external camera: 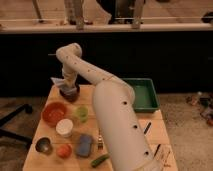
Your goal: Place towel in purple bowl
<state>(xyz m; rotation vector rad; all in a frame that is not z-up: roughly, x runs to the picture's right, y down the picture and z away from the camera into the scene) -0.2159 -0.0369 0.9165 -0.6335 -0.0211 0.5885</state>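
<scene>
— So, in our one camera view, where is the towel (59, 81)?
— We see it as a pale fold at the gripper (68, 85), over the far left corner of the table (161, 127), just above the purple bowl (70, 95).
— Does the gripper hold it or not?
— It does; its fingers are shut on the cloth, which hangs down toward the bowl.
— Which way does the bowl lie from the gripper?
— Straight below, touching or nearly so. The cloth hangs a little left of the rim, so we judge the next move is a plain release, perhaps after a nudge to the right.
— Anything close by?
— The red bowl (54, 113) sits nearer us, apart from the purple one.
</scene>
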